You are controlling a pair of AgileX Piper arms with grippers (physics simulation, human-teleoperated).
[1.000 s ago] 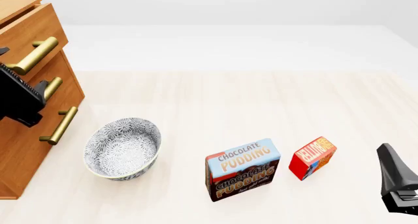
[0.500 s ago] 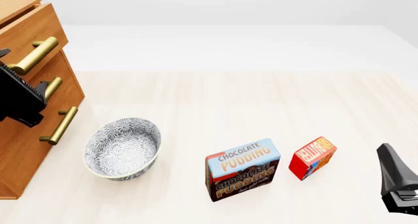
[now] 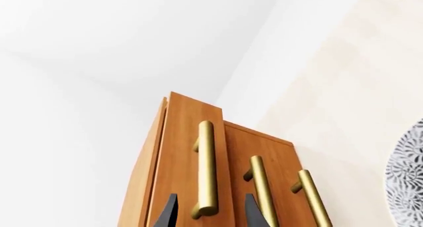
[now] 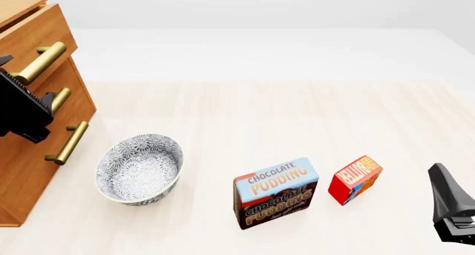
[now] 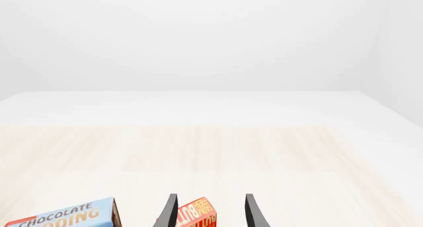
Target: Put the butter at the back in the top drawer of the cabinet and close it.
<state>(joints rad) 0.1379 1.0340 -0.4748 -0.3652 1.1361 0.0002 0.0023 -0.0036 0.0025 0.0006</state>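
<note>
The butter (image 4: 355,179), a small red and orange box, stands on the table at the front right. In the right wrist view the butter (image 5: 197,217) shows just beyond and between the fingers of my right gripper (image 5: 210,207), which is open and empty. In the front view that right gripper (image 4: 439,180) sits right of the butter, apart from it. The brown cabinet (image 4: 30,155) is at the far left. My left gripper (image 3: 210,212) is open, its fingers on either side of the near end of the top drawer's (image 4: 33,29) brass handle (image 3: 206,167), not closed on it.
A patterned bowl (image 4: 139,167) stands in front of the cabinet. The Chocolate Pudding box (image 4: 276,192) stands just left of the butter. The two lower drawer handles (image 4: 67,142) stick out toward the bowl. The table's back edge meets a white wall.
The left gripper has crept slightly further toward the top handle. The right arm, boxes and bowl have not moved.
</note>
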